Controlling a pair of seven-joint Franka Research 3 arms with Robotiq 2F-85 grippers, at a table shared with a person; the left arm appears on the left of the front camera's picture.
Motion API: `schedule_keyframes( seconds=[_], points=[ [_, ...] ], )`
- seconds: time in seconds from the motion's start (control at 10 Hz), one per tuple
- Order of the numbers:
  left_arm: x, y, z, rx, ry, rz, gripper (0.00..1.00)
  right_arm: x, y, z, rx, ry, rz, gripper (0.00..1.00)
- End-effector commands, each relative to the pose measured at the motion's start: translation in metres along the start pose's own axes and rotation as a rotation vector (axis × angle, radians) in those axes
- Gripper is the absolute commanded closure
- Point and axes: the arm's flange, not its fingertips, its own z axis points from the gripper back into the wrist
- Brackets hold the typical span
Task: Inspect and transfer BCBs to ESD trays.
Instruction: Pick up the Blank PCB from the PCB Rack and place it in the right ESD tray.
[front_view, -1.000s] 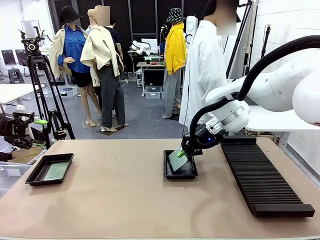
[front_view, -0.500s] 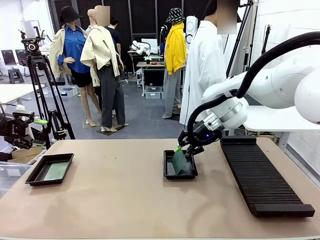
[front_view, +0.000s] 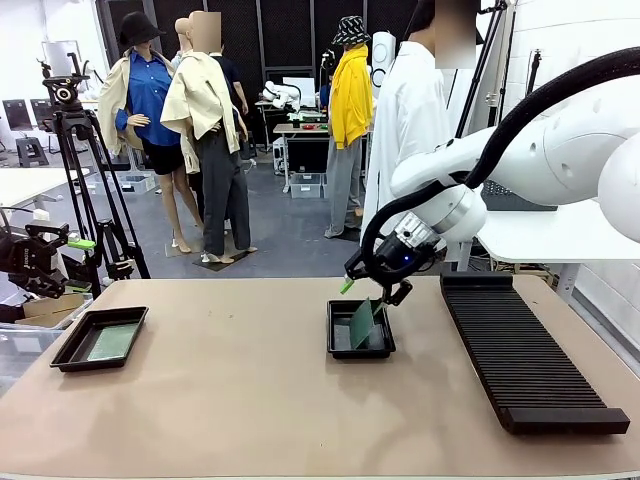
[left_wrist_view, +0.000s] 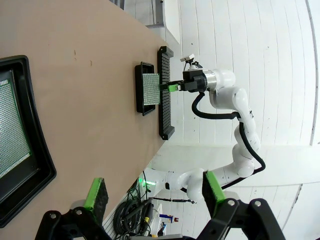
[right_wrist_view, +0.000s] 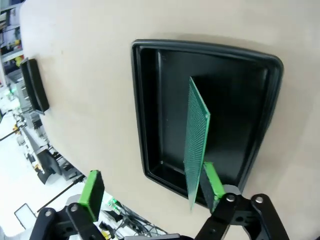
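**A:** Where is the right hand (front_view: 372, 291)?

**B:** Just above a black tray (front_view: 360, 354) on the tabletop (front_view: 230, 400). Its fingers are spread wide and grip nothing.

**A:** And the green board (front_view: 362, 322)?

**B:** In that tray, directly beneath the hand. It stands on a long edge and leans over, not flat on the tray floor.

**A:** Does the hand touch it?

**B:** In the right wrist view the board's near end lies just beside one green pad (right_wrist_view: 212, 180). I cannot tell whether they meet. The other pad is well apart from it.

**A:** What about the left hand (left_wrist_view: 154, 192)?

**B:** Its fingers are spread wide too, with nothing between them. Ahead of it and off to one side sits the other black tray (left_wrist_view: 37, 145). A second green board (left_wrist_view: 7, 125) lies flat on that tray's floor.

**A:** Anything else near the right hand?

**B:** A long black ribbed rack (front_view: 520, 350) lies on the tabletop on the hand's outer side, near the tray but apart from it. A person in a white coat (front_view: 410, 130) stands beyond the hand, at the far edge of the tabletop.
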Motion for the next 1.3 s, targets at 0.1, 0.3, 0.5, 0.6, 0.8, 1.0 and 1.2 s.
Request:
schedule_keyframes(
  seconds=[0.1,0.3,0.5,0.6,0.8,1.0,1.2],
  points=[
    [-0.0007,-0.0027,0.0004,-0.001,-0.004,-0.001,0.0,-0.0066,0.0153,0.0072,-0.086,-0.007,-0.046,0.0],
    [-0.0007,-0.0027,0.0004,-0.001,-0.004,-0.001,0.0,-0.0068,0.0192,0.0075,-0.106,-0.003,-0.058,0.0],
    [-0.0007,-0.0027,0.0004,-0.001,-0.004,-0.001,0.0,-0.0065,0.018,0.0067,-0.111,-0.003,-0.065,0.0],
    [-0.0007,-0.0027,0.0004,-0.001,-0.004,-0.001,0.0,-0.0065,0.0172,0.0064,-0.121,-0.008,-0.068,0.0],
    [-0.0007,-0.0027,0.0004,-0.001,-0.004,-0.001,0.0,-0.0066,0.0155,0.0081,-0.081,-0.009,-0.042,0.0],
    [-0.0007,-0.0027,0.0004,-0.001,-0.004,-0.001,0.0,-0.0066,0.0155,0.0081,-0.081,-0.009,-0.042,0.0],
    [-0.0007,-0.0027,0.0004,-0.001,-0.004,-0.001,0.0,-0.0066,0.0155,0.0081,-0.081,-0.009,-0.042,0.0]
  ],
)
